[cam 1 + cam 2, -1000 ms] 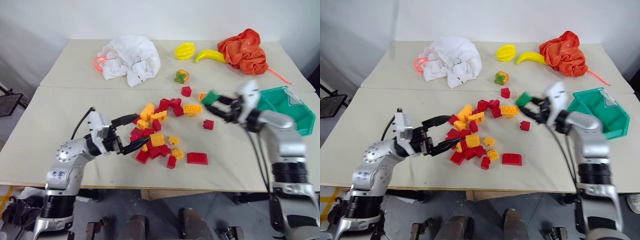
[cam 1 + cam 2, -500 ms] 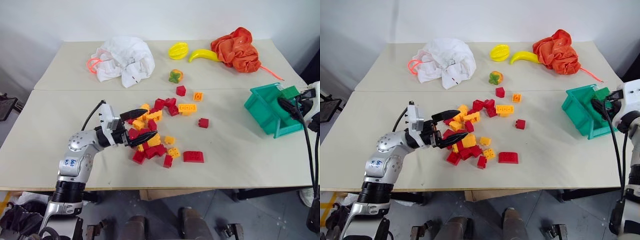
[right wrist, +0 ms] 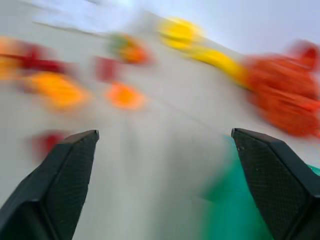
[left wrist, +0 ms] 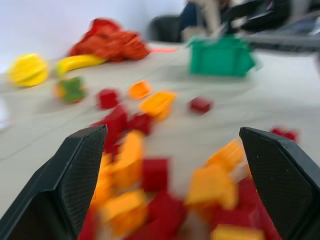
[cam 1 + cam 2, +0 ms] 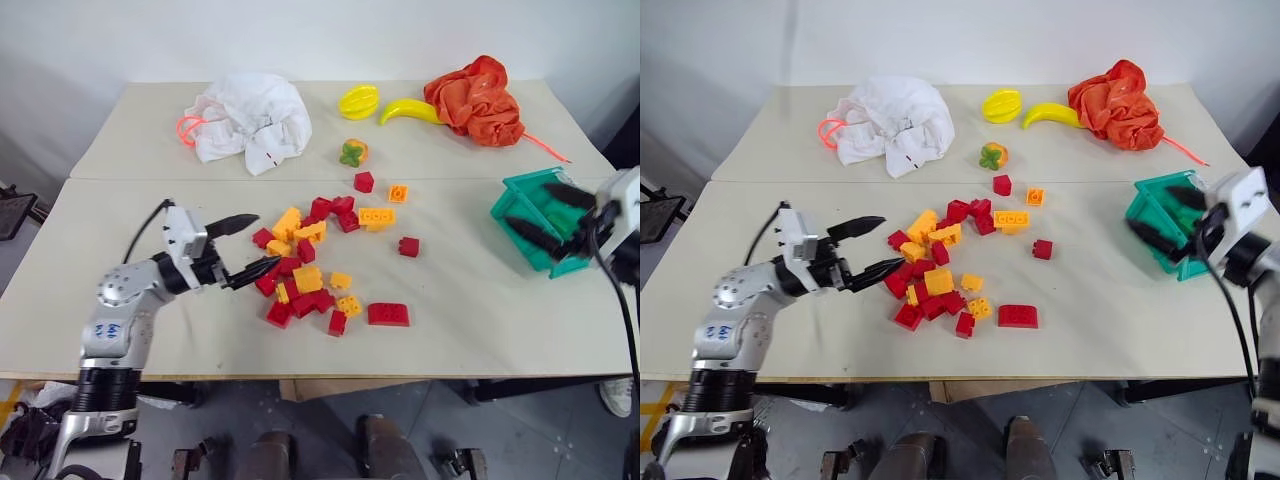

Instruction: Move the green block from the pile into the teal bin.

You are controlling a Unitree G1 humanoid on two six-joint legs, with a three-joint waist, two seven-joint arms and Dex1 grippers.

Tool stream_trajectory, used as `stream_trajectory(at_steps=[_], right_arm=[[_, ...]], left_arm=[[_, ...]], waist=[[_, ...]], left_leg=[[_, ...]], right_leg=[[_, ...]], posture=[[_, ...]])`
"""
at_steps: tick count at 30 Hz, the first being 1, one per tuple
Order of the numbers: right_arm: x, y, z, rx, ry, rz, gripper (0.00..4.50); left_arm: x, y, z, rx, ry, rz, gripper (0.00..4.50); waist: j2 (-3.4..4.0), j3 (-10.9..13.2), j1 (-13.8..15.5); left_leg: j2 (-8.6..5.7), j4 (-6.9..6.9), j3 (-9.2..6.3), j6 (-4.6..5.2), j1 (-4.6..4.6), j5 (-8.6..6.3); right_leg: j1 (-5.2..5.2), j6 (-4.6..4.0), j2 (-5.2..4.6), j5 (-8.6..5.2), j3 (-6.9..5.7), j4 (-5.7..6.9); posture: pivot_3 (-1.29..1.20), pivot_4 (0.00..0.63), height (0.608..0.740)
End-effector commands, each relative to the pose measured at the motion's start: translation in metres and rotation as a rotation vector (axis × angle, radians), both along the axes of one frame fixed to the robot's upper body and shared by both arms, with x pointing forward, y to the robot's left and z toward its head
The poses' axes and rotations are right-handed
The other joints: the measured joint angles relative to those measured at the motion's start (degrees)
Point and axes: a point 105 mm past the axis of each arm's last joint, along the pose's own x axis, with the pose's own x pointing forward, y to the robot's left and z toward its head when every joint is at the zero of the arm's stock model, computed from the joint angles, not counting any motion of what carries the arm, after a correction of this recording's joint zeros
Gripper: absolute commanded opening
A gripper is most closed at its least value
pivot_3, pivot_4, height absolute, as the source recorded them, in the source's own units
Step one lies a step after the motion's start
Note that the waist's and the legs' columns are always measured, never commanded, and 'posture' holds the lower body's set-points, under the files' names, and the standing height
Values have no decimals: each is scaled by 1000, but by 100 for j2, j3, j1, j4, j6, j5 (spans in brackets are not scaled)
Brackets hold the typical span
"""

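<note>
Since half a second back: right gripper (image 5: 552,213) emptied, fingers now spread wide over teal bin (image 5: 528,195); earlier clamped on green block above bin. Green block discernible now inside bin, between fingers. Left gripper (image 5: 246,246) drawn back left, off the pile (image 5: 312,262), fingers wide apart, holding nothing, tips just left of nearest red bricks. Bin at right table edge, well apart from pile. White cloth (image 5: 248,118), yellow banana (image 5: 413,108), orange cloth (image 5: 474,98) at far side.
</note>
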Motion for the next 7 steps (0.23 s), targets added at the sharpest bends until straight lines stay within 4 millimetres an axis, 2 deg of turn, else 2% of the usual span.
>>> stream_trajectory(at_steps=[1, 3, 7], right_arm=[[-24, 30, -18, -50, 27, 165, 4464], [-40, 42, -38, -45, 111, 244, 4464], [-50, 43, -59, -82, 156, 243, 4464]], left_arm=[[-6, 23, -6, 57, -22, 67, 4500], [-13, 31, -15, 106, -17, 75, 4500], [-19, 41, -25, 164, -6, 116, 4500]], waist=[[0, 0, 15], [0, 0, 33], [0, 1, 108]], left_leg=[[-3, 0, 0, 0, 0, 0], [-6, 2, 0, 2, -2, -1], [-9, 6, -2, 3, -1, -1]], right_leg=[[0, 0, -3, 0, 1, 0], [-1, 0, -9, 0, 1, -8], [3, 3, -13, 2, 2, -21]], posture=[[0, 150, 740], [0, 150, 740], [0, 150, 740]])
